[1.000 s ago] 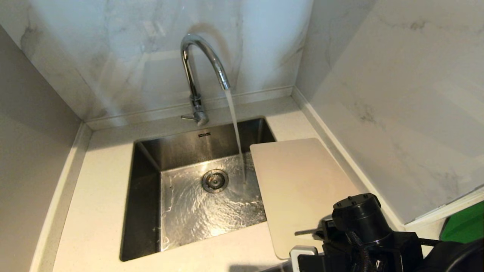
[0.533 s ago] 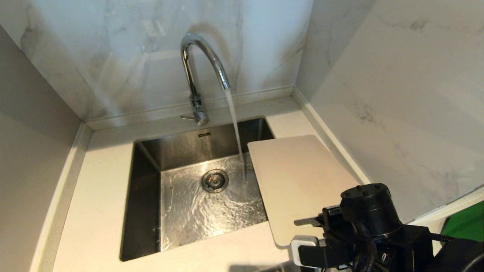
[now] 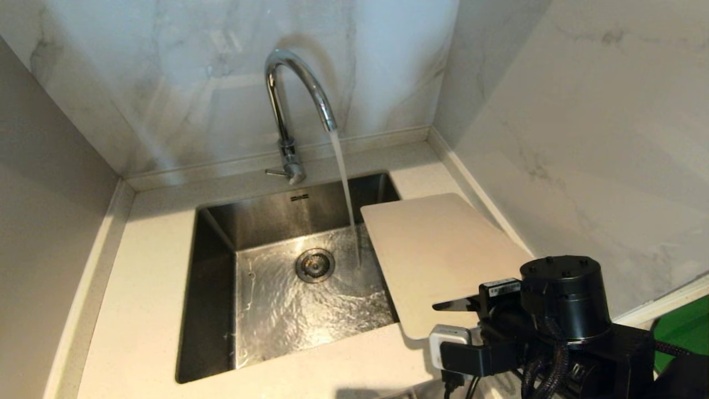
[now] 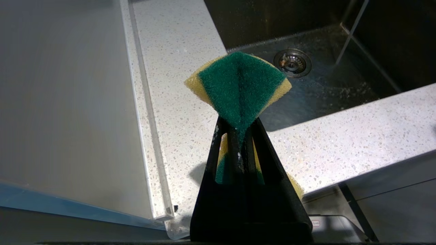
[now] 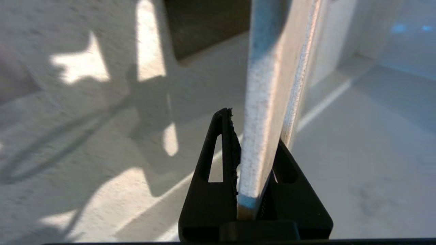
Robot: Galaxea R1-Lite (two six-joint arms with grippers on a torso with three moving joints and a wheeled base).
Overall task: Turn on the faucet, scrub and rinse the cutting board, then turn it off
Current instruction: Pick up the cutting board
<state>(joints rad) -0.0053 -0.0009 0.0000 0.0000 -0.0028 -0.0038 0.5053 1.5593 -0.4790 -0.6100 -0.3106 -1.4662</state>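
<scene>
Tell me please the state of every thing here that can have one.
faucet: on, water running into the sink.
cutting board: held at its edge, lifted off the counter.
right gripper: shut on the cutting board.
left gripper: shut on the sponge.

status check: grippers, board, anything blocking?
Right gripper shut on board edge, board beside sink. Left gripper shut on sponge. Faucet running, stream missing the board. Nothing in the way.
</scene>
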